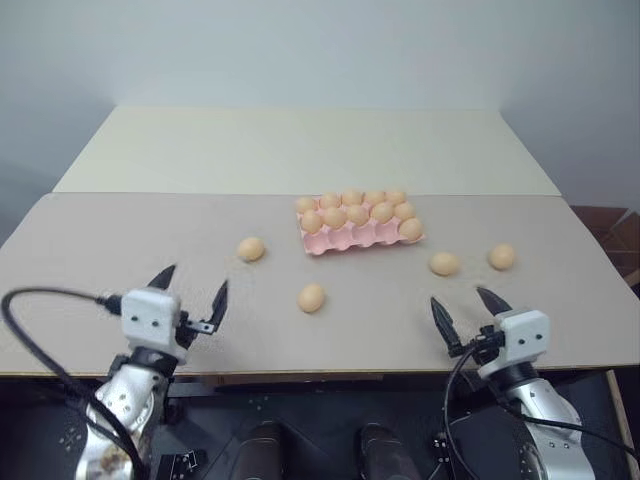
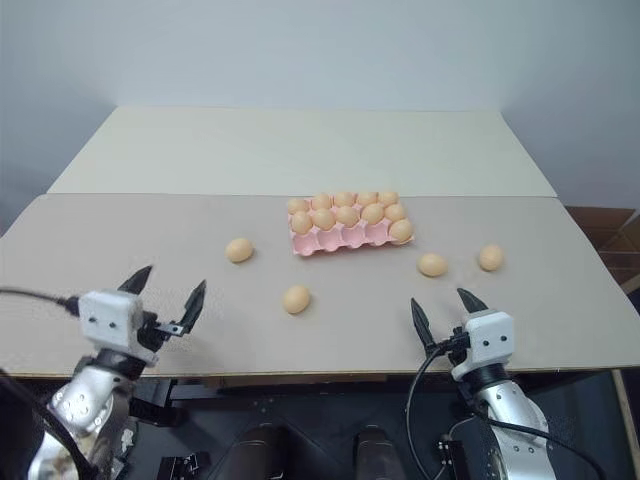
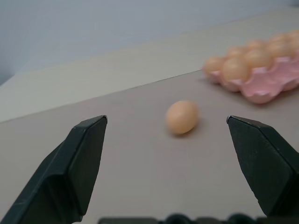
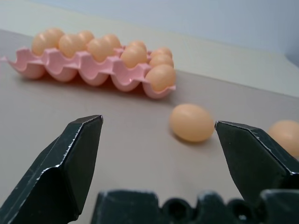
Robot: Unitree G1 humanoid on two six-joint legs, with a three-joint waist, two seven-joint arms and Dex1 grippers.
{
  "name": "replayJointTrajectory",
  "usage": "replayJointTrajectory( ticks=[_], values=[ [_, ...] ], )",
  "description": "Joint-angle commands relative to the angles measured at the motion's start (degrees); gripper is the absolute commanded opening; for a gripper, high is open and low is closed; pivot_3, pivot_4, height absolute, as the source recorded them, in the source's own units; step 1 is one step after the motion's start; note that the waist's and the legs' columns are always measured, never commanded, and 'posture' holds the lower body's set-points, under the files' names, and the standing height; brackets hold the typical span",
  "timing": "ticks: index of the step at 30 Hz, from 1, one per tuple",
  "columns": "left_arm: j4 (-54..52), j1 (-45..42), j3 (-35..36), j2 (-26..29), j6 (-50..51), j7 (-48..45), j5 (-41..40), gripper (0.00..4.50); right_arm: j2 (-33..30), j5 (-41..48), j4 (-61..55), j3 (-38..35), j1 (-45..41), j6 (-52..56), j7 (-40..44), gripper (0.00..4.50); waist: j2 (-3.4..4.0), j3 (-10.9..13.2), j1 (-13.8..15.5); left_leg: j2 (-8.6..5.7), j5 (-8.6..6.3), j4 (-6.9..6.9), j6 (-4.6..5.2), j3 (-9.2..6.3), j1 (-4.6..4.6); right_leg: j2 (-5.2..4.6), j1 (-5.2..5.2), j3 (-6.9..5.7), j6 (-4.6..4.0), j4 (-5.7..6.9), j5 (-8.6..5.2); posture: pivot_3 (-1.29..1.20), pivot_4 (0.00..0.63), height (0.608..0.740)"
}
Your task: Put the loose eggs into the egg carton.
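Several loose eggs lie on the grey table: one (image 1: 251, 249) left of the egg carton (image 1: 345, 241), one (image 1: 311, 298) in front of it, and two (image 1: 444, 264) (image 1: 502, 257) to its right. The pink carton holds tan eggs in its back rows and at the right end of its front row; the other front cups are bare. My left gripper (image 1: 193, 283) hovers open at the near left edge, with an egg (image 3: 182, 117) ahead of it. My right gripper (image 1: 461, 298) is open at the near right edge, just short of the nearest egg (image 4: 191, 122).
A cream board (image 1: 300, 150) covers the far half of the table, up to the wall. The table's front edge (image 1: 330, 375) runs just under both grippers. A black cable (image 1: 40, 300) loops off the left wrist.
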Motion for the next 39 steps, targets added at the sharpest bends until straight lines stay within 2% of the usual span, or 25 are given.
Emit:
replayJointTrajectory(
  ticks=[1, 7, 16, 33, 39],
  values=[
    [-0.1, -5.8, -2.0, 3.4, 3.7, -5.4, -4.8, 4.45, -0.4, 2.8, -4.5, -2.5, -1.0, 3.0, -1.3, 4.5, 0.0, 0.0, 0.0, -0.02, 0.0, 0.0, 0.0, 0.01, -0.01, 0.02, 0.0, 0.0, -0.05, -0.01, 0.03, 0.0, 0.15, 0.74],
    [1.4, -13.2, -5.4, 9.9, 7.3, -14.9, -9.8, 4.45, -1.6, 2.3, -6.2, -2.4, -3.7, 8.5, -2.9, 4.5, 0.0, 0.0, -0.2, -0.05, 0.0, -0.01, 0.01, 0.05, -0.01, 0.1, 0.0, 0.0, 0.05, 0.01, 0.08, 0.0, 0.15, 0.74],
    [2.8, -17.8, -7.0, 16.7, 10.2, -23.9, -13.9, 4.45, -4.2, 4.9, -11.2, -2.2, -7.0, 21.8, -3.6, 4.5, 0.0, 0.0, -0.1, -0.06, 0.01, -0.01, 0.01, 0.06, 0.0, 0.11, 0.0, 0.0, 0.04, 0.05, 0.07, 0.0, 0.15, 0.74],
    [-0.5, -15.4, -7.0, 16.5, 11.8, -23.0, -14.9, 4.45, -9.0, 9.2, -9.7, -5.7, -11.7, 26.6, 0.5, 4.5, -0.01, 0.0, -0.1, -0.07, 0.01, -0.01, 0.01, 0.06, -0.01, 0.11, 0.0, -0.01, 0.28, 0.03, 0.18, 0.0, 0.15, 0.74],
    [-0.4, -15.3, -7.2, 16.3, 11.4, -21.7, -13.7, 4.45, -13.5, 9.4, -7.5, -4.2, -13.9, 30.5, 2.8, 4.5, -0.01, 0.0, -0.1, -0.08, 0.01, -0.01, 0.02, 0.06, -0.01, 0.1, 0.02, 0.0, 0.28, 0.03, 0.18, 0.0, 0.15, 0.74]
  ],
)
